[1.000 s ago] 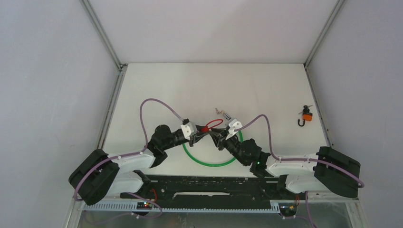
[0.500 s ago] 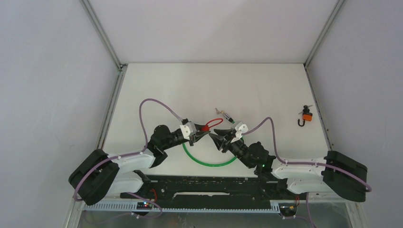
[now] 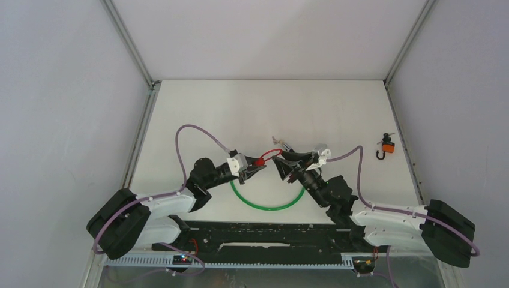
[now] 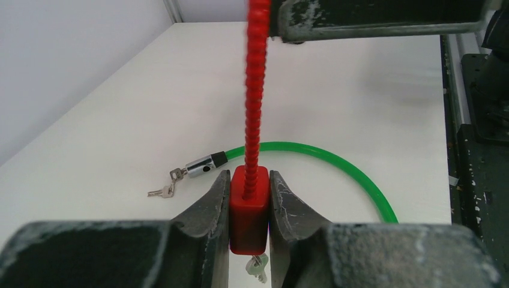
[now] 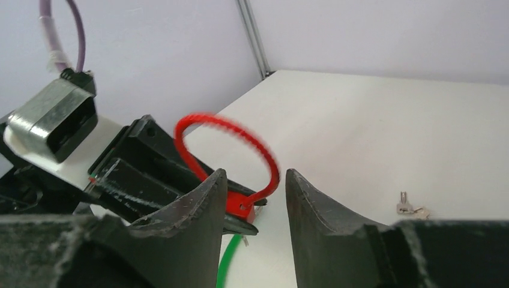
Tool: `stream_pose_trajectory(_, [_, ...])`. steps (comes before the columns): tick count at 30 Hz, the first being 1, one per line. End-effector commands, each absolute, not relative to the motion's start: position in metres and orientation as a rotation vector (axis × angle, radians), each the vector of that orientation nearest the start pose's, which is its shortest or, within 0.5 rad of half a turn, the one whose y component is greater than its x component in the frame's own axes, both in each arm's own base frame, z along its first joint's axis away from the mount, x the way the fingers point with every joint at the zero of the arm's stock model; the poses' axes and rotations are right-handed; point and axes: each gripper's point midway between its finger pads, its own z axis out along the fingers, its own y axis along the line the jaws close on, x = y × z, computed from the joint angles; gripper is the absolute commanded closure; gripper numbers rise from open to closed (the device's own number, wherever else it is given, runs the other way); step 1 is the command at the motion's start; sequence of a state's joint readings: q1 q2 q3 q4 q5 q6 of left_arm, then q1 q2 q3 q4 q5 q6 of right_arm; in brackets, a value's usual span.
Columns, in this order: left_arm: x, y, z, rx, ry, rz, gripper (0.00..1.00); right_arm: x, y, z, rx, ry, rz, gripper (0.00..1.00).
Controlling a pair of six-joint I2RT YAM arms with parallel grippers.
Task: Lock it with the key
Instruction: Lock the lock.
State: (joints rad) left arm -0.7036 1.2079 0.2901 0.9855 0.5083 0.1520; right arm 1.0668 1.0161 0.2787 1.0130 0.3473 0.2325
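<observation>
Hold: left gripper (image 4: 249,180) is clamping red cable lock (image 4: 249,219) by its body, above green cable (image 4: 336,159) | right gripper (image 5: 255,174) is hanging fingers apart, empty (loop (image 5: 273,171) just beyond) | next: key (image 4: 258,268) seems to be dangling beneath body; pinching red loop with right gripper.

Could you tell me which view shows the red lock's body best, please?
The left wrist view: the red lock's body sits close and sharp, clamped in the left gripper. The top view gives a red speck; the right wrist view mostly its blurred loop.
</observation>
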Motion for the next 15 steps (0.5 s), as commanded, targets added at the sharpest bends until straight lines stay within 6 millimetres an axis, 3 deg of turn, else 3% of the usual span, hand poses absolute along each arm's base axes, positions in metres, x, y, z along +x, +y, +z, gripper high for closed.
stream_pose_trajectory(1, [0.219,-0.298,0.221,0.980,1.057,-0.834,1.00,0.217,0.278,0.245,-0.148,1.370,0.964,0.56])
stream_pose_trajectory(15, [0.220,-0.298,0.220,0.980,1.062,-0.832,1.00,0.219,0.294,0.234,-0.106,1.378,1.082,0.72])
